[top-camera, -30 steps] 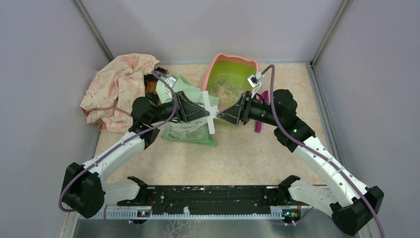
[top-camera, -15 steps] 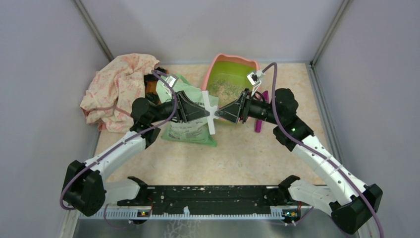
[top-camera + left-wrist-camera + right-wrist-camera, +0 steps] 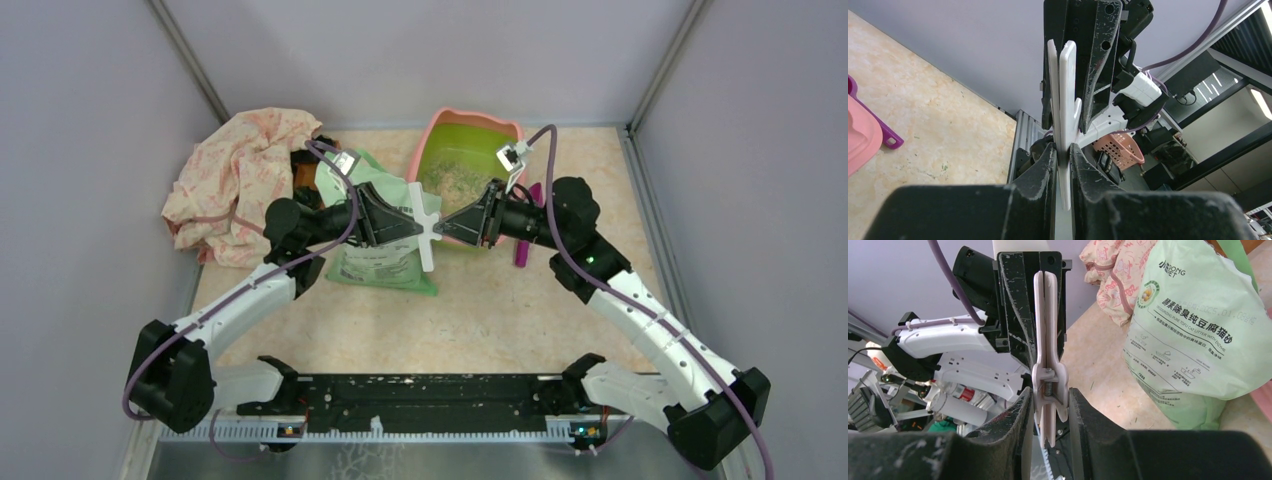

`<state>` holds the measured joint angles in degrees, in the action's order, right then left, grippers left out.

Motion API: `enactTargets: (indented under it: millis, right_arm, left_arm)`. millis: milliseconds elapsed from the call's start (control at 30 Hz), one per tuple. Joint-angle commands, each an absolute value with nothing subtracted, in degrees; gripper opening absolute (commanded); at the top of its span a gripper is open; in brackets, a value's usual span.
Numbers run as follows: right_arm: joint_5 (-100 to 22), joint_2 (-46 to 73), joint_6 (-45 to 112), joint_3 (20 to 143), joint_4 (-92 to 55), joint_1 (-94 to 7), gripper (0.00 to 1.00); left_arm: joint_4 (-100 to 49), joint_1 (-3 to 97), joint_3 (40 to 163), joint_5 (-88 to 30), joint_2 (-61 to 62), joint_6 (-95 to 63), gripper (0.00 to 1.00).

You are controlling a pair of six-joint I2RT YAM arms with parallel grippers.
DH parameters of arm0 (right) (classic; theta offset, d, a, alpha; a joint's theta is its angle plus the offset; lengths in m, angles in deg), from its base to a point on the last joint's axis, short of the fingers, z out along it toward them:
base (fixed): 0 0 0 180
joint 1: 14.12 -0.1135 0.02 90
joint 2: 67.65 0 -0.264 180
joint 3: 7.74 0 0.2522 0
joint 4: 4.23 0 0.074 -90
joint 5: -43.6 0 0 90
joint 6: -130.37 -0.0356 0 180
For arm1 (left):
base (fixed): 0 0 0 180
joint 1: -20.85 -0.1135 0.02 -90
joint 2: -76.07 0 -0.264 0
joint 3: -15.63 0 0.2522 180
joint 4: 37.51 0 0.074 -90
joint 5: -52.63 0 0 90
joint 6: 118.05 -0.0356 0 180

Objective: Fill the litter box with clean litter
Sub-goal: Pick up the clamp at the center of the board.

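My left arm [image 3: 240,300] and right arm [image 3: 650,325] wear white shells between black joints. A purple cable [image 3: 551,165] loops along each. My black fingers [image 3: 1035,172] are scuffed pale and pitted with screw holes.

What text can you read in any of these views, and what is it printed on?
"DONG" above "ET": brand mark, left part cut off, top of the light green bag, right wrist view.
"酵素除臭纯豆腐猫砂": same bag, main line.
"DEODORIZING PURE TOFU CAT LITTER WITH ENZYME": directly beneath it.
"2025.01.08": faint date stamp above those lines; last digits uncertain.
Icon captions lower on the bag: too small to read.
White clip: no text visible.
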<state>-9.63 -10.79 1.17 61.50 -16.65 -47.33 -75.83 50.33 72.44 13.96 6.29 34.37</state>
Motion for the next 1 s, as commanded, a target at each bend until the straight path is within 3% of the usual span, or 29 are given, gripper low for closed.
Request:
enactTargets:
  millis: [0, 133, 267, 333, 633, 800, 967]
  right_arm:
    - [-8.8, -11.2, 1.3, 61.8, -13.2, -47.7, 0.14]
    - [-10.0, -11.1, 2.1, 62.2, -14.3, -47.7, 0.0]
    - [-10.5, -10.7, 2.6, 63.1, -15.5, -47.6, 0.0]
    - [-10.8, -10.5, 3.1, 63.7, -16.1, -47.7, 0.0]
    - [-9.5, -8.5, 6.9, 68.4, -21.3, -45.8, 0.0]
    - [-6.1, -8.3, 3.6, 67.6, -17.4, -44.9, 0.0]
    - [0.8, -8.2, -6.2, 64.7, -4.6, -41.5, 0.0]
  left_arm:
    - [-78.3, 50.4, 73.3, 14.2, 6.0, 34.3, 0.18]
    - [-77.4, 50.4, 73.8, 14.0, 6.1, 33.9, 0.31]
    - [-73.8, 50.3, 74.6, 13.3, 7.2, 31.5, 0.57]
    - [-71.3, 50.2, 75.4, 12.8, 7.9, 29.6, 0.64]
    - [-56.7, 41.7, 79.4, 12.9, 12.3, 22.7, 0.74]
    - [-57.5, 39.9, 79.3, 16.8, 11.3, 25.0, 0.75]
    - [-61.4, 39.9, 77.5, 18.3, 12.2, 26.5, 0.72]
